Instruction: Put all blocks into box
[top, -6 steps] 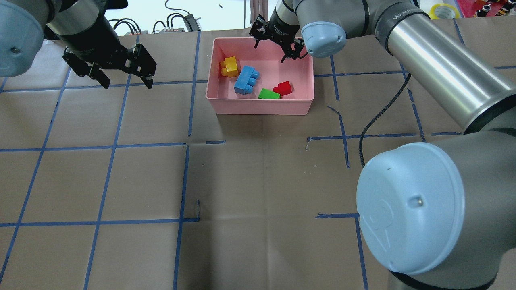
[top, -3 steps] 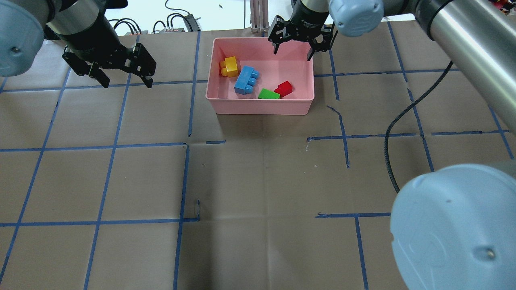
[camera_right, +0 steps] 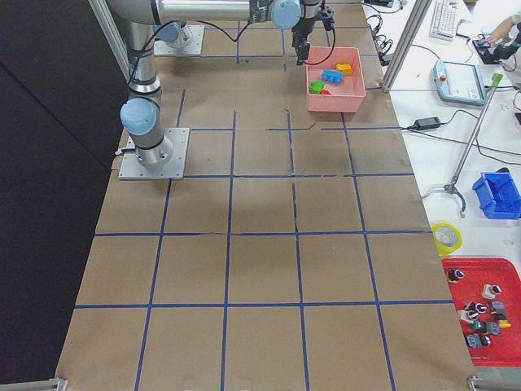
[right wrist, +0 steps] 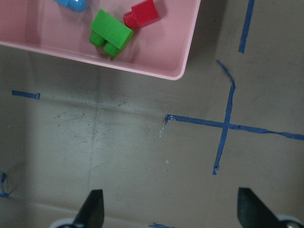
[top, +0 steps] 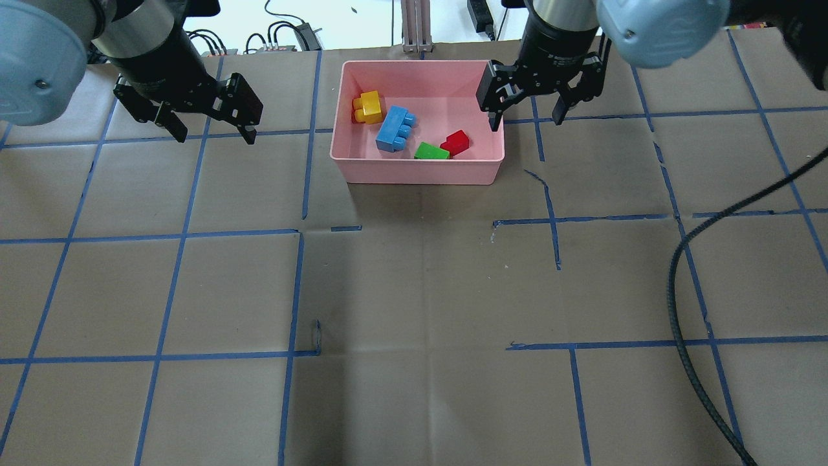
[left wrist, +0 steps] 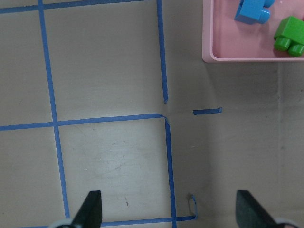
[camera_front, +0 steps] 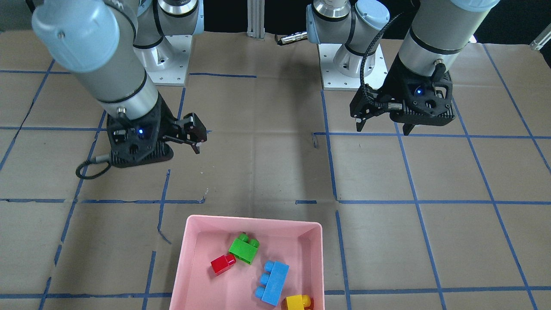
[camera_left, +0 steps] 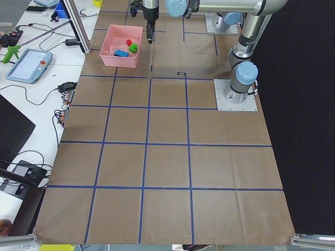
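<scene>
Blocks (top: 396,128) are all sitting in the box (top: 420,173) — we're watching left tool (top: 216,138) and right tool (top: 526,121) gaping wide, the right well above the nearby rim.

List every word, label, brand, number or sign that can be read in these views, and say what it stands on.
No text can be read in any view.
Small studded plastic toy bricks, no lettering showing: green block, blue block, yellow block, red block.
Shallow pink plastic box: no label showing.
Grey handheld tablet with a screen on the side bench: too small to read.
</scene>
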You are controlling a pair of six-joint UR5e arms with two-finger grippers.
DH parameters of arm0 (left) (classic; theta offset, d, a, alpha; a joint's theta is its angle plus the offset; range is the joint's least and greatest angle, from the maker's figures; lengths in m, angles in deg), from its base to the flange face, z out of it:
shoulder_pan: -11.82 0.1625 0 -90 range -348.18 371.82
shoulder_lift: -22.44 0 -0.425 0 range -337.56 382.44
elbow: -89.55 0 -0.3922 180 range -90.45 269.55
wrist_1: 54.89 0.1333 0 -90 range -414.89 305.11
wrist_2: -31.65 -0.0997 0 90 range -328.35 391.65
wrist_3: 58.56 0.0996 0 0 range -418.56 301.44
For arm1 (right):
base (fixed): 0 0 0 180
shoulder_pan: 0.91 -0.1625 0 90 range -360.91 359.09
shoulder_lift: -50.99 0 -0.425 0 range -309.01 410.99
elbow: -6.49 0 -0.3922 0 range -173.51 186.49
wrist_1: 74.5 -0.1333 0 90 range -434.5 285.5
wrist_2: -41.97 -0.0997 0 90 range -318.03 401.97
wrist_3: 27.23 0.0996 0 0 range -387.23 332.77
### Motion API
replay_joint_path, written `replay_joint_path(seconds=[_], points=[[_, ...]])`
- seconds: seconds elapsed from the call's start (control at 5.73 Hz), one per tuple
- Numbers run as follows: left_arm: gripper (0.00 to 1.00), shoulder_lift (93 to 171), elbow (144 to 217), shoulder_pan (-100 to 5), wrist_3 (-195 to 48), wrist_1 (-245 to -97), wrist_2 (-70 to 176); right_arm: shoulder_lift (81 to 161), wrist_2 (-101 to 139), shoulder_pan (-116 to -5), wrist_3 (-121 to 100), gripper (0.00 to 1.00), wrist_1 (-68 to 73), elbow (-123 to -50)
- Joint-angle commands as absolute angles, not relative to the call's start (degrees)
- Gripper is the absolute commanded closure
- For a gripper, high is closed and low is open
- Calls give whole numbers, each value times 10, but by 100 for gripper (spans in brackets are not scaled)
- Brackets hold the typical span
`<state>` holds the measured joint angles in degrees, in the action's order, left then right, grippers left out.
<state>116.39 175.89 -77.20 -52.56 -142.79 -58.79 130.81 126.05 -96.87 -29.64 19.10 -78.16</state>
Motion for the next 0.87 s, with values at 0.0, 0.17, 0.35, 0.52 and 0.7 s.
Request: replay_joint_path(seconds=[0.0, 0.17, 0.35, 0.52, 0.7], points=[[1, 1162, 1760, -773, -526, -1427, -590, 1379, 1264, -964, -293, 0, 218, -879], [0, 1161, 1760, -773, -526, -1427, -590, 1428, 1275, -958, -294, 0, 219, -920], [0, 1165, 1759, -773, -526, -1425, -590, 1455, 1316, -934, -297, 0, 219, -932], [0, 1162, 1760, -773, -526, -1425, -590, 1456, 1321, -914, -299, 0, 218, -933], [0, 1167, 1759, -773, -526, -1424, -590, 1453, 1315, -914, -293, 0, 217, -921]])
